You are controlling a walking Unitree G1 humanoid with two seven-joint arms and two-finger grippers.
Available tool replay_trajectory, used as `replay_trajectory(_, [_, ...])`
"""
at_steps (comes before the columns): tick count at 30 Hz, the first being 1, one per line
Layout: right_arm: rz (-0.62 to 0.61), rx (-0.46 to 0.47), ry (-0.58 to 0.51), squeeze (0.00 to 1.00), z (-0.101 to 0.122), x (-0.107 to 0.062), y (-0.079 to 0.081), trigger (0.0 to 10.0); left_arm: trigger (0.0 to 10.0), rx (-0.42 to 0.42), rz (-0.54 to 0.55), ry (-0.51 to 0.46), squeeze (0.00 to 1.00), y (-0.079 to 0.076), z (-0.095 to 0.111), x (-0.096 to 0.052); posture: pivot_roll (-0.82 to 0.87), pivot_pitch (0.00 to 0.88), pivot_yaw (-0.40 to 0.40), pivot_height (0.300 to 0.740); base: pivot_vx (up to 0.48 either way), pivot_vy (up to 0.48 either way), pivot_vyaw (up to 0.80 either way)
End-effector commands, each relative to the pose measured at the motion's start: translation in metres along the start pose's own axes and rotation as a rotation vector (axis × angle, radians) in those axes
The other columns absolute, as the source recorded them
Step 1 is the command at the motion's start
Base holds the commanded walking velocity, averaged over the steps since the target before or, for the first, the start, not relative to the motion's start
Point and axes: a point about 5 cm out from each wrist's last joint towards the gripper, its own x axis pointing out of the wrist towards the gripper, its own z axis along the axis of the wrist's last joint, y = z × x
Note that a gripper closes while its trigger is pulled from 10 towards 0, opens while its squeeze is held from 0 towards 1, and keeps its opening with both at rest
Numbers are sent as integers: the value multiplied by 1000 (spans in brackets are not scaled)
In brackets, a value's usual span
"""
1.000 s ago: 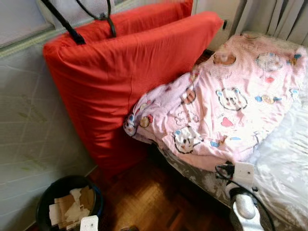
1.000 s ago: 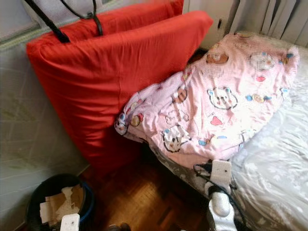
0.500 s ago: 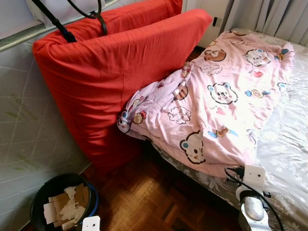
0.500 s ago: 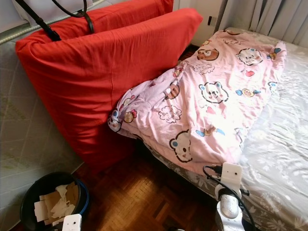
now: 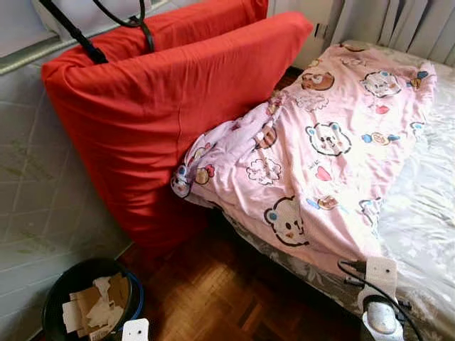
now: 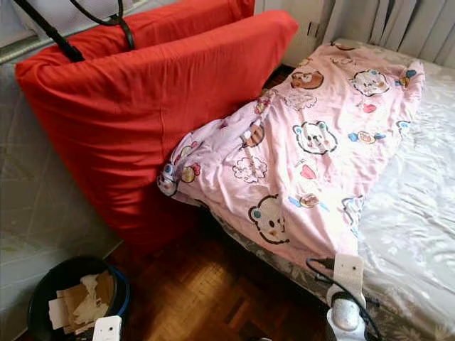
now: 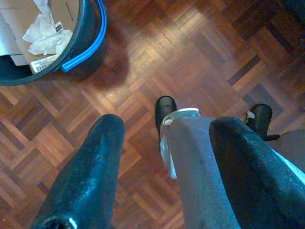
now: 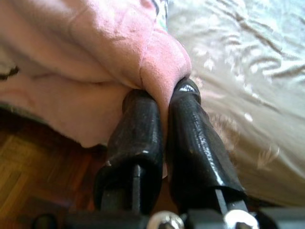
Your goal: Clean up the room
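Across the right half of the left eye view, a pink blanket (image 5: 323, 163) printed with cartoon bears lies rumpled over a bed (image 5: 434, 213) with a pale flowered sheet, its near edge hanging over the bedside toward the parquet floor (image 5: 213, 298). At the lower right of that frame the right arm reaches to this edge, and in the right wrist view the right gripper (image 8: 162, 102) has its two black fingers (image 8: 136, 129) pinched together on a fold of the blanket, pink cloth squeezed up between them. A large red cushion (image 5: 170, 106) stands tilted against the quilted wall at the upper left, touching the blanket's far corner, with black straps (image 5: 117, 25) draped over its top. A dark bin (image 5: 89, 302) with a blue rim, holding torn cardboard and crumpled paper, sits at the lower left on the floor. The left gripper (image 7: 167, 157) hangs over the parquet near that bin, its fingers (image 7: 90, 167) spread wide apart and holding nothing.
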Motion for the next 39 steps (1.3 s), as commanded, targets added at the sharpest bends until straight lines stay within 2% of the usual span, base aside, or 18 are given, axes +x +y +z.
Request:
replay_trajectory(1, [10,-14,63,0,-14,-5,2,10000,10000,1,12,38,0,4,-10,-3,-4,151,2,740,0,0,0])
replay_trajectory(16, [14,-59,180,8,-38,-13,-4,10000,10000,1,10,26,0,3,-9,-3,-5,152,0,740,0,0,0])
replay_trajectory(17, [16,-59,189,584,-40,-14,-4,10000,10000,1,10,25,0,2,-9,-3,-5,152,0,740,0,0,0])
replay_trajectory(18, [16,-64,195,655,-42,-15,-4,10000,10000,1,9,24,0,2,-9,-3,-5,152,0,740,0,0,0])
replay_trajectory(26, [25,-80,234,627,-51,-19,-5,10000,10000,2,7,16,0,1,-7,-2,-7,151,2,740,0,0,0])
replay_trajectory(31, [7,-104,281,639,-63,-25,-13,10000,10000,0,6,14,0,0,-6,-2,-3,151,2,740,0,0,0])
replay_trajectory(34, [21,-101,298,592,-67,-27,-14,10000,10000,0,6,13,0,0,-6,-2,-9,151,3,740,0,0,0])
replay_trajectory(35, [35,-94,300,157,-67,-27,-13,10000,10000,0,5,12,0,0,-6,-2,-9,151,3,740,0,0,0])
replay_trajectory(36, [91,-67,289,0,-68,-28,-6,10000,10000,0,5,10,0,0,-5,-2,-19,150,6,740,0,0,0])
replay_trajectory(38, [188,-65,287,0,-70,-33,5,10000,10000,0,4,10,0,0,-4,-1,-22,148,6,740,0,0,0])
replay_trajectory(39, [247,-95,298,0,-74,-37,11,10000,10000,1,4,10,0,0,-4,-1,-22,146,7,740,0,0,0])
